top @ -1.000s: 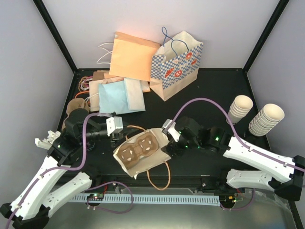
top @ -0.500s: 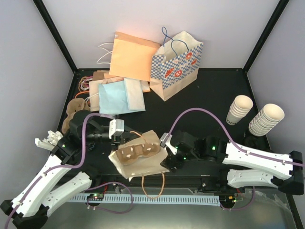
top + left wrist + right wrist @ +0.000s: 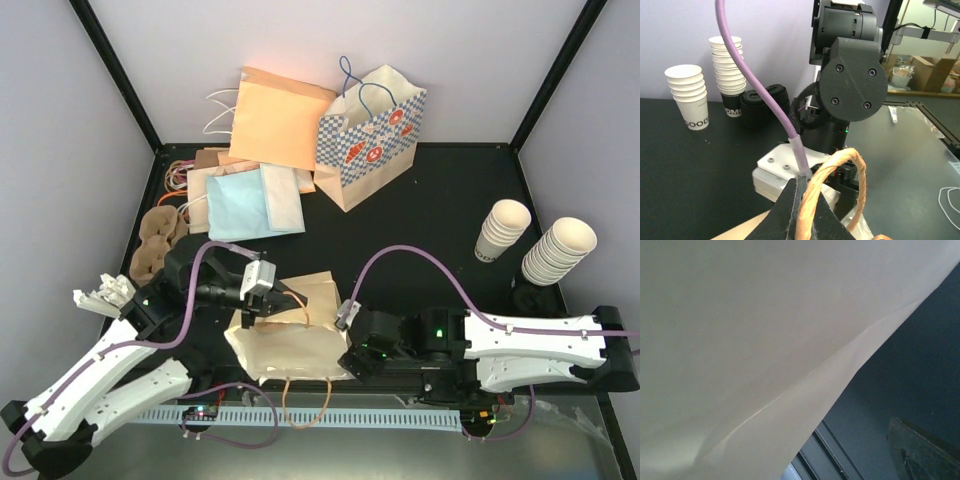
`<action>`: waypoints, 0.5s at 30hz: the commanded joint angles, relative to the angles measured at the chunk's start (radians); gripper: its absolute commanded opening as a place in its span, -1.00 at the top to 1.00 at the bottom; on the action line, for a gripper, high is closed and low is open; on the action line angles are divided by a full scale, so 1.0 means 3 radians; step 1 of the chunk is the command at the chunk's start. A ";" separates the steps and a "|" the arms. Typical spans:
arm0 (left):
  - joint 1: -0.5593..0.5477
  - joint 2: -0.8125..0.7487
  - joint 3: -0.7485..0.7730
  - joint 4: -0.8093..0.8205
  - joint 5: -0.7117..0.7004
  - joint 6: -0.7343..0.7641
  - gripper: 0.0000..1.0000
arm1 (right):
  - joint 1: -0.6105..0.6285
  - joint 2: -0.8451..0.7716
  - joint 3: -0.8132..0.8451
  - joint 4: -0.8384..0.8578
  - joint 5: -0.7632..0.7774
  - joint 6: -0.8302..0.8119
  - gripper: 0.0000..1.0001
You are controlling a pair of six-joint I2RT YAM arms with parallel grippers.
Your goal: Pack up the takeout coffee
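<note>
**Desk:** What sits at the centre?

**Photographer:** A tan bag (image 3: 285, 345) stands open between the grippers, close to the arms' bases. One orange twine handle (image 3: 840, 170) rises from about the middle of its far edge. A second handle (image 3: 305, 405) loops off its near edge.

**Desk:** And the left arm?

**Photographer:** The left fingers (image 3: 782, 217) are pinched shut on that raised handle. The twine curves in a loop between them in the wrist view.

**Desk:** The right?

**Photographer:** The right fingers (image 3: 912, 455) are spread wide at the tan bag's right edge. Pale paper fills almost the whole right wrist view, with one dark fingertip in its lower corner. I cannot tell whether they touch the paper.

**Desk:** Where is the coffee?

**Photographer:** I cannot tell. No lidded cup can be made out in any view.

**Desk:** What else is around the tan bag?

**Photographer:**
- Two stacks of lidless cups (image 3: 503, 228) stand well off to its right, toward the back.
- Black lids (image 3: 762, 102) sit just beside the cup stacks in the left wrist view.
- A checked bag (image 3: 372, 135) stands upright well behind the tan bag.
- A pile of flat bags (image 3: 250, 190) lies behind it and to the left.
- Brown carriers (image 3: 155, 245) are stacked off its left side.
</note>
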State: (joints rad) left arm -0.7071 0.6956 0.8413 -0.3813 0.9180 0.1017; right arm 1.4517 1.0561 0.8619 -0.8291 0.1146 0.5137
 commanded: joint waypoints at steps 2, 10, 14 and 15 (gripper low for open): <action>-0.0113 0.0008 0.0024 -0.0113 -0.0049 0.0055 0.97 | 0.0026 -0.0054 -0.0027 0.0123 0.0299 0.0118 -0.87; -0.0112 0.0292 0.0458 -0.0407 -0.1716 -0.0224 0.97 | -0.0107 -0.0287 0.0241 0.0169 0.0797 0.0019 -1.00; -0.0041 0.0743 0.0834 -0.0674 -0.1930 -0.0108 0.97 | -0.0540 -0.0209 0.0560 0.0140 0.0663 -0.0286 -1.00; -0.0027 0.0816 0.0860 -0.0628 -0.1929 -0.0129 0.97 | -0.0670 -0.0180 0.0683 0.0121 0.0632 -0.0360 -1.00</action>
State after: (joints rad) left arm -0.7322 0.8516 1.0187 -0.5106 0.5037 0.0719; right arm 1.3560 0.9939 0.9573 -0.8089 0.2768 0.4942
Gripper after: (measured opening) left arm 0.016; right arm 0.998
